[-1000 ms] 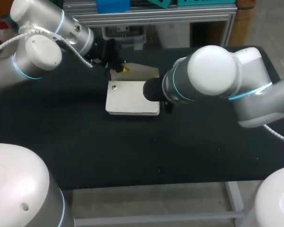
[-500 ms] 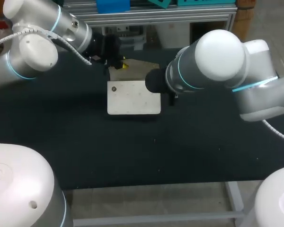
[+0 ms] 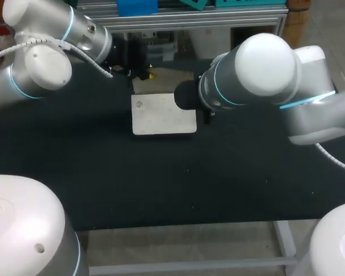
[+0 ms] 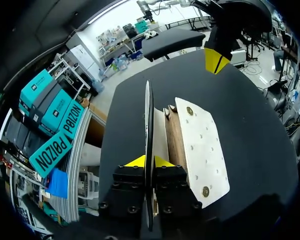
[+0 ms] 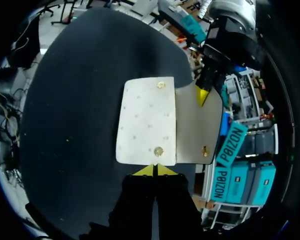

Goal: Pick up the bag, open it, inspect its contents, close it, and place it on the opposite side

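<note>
A beige bag (image 3: 161,115) is held up above the black table, its perforated front panel (image 5: 147,125) with metal snaps facing up. Its tan flap (image 3: 167,83) is folded open toward the back. My left gripper (image 3: 146,73) is shut on the flap's edge, which shows edge-on between its fingers (image 4: 148,162). My right gripper (image 5: 154,170) is shut, its yellow tips meeting at the bag's right edge. In the left wrist view the right gripper (image 4: 213,60) hangs a little short of the bag (image 4: 200,145), with nothing seen in it. In the head view my right arm hides its fingers.
The black table (image 3: 161,184) stretches wide in front of the bag and to both sides. My right arm's big elbow (image 3: 259,72) hangs over the table's right half. A metal frame (image 3: 184,20) runs along the back edge.
My right gripper has gone from open to shut at the bag's right edge. The bag and both grippers have shifted slightly toward the back.
</note>
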Robot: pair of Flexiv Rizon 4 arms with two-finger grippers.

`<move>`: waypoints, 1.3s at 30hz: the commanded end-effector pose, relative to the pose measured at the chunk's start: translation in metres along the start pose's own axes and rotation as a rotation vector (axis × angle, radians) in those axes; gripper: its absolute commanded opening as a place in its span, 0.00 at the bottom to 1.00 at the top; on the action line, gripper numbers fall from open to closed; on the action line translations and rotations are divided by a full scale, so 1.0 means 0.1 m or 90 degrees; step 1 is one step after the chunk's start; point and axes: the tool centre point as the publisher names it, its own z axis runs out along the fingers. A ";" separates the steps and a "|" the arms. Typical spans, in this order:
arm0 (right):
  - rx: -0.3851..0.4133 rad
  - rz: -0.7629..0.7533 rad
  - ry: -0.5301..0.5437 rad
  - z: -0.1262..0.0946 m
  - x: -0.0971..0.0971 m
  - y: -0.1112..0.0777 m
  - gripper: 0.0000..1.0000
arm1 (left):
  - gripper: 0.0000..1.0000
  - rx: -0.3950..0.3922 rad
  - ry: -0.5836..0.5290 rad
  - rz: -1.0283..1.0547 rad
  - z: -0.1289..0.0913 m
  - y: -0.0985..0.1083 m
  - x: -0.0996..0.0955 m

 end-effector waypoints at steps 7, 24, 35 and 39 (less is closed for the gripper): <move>0.004 -0.034 -0.021 0.30 -0.33 0.06 0.00 | 0.00 -0.020 -0.033 -0.007 -0.11 -0.20 0.15; -0.030 -0.054 -0.019 0.79 -0.44 0.08 0.00 | 0.00 0.000 0.009 -0.063 -0.06 -0.23 0.09; -0.015 -0.083 0.009 0.86 -0.33 0.10 0.00 | 0.00 0.022 0.011 -0.105 -0.09 -0.23 0.00; -0.013 -0.091 0.015 0.85 -0.30 0.10 0.00 | 0.00 0.023 0.003 -0.120 -0.11 -0.22 -0.02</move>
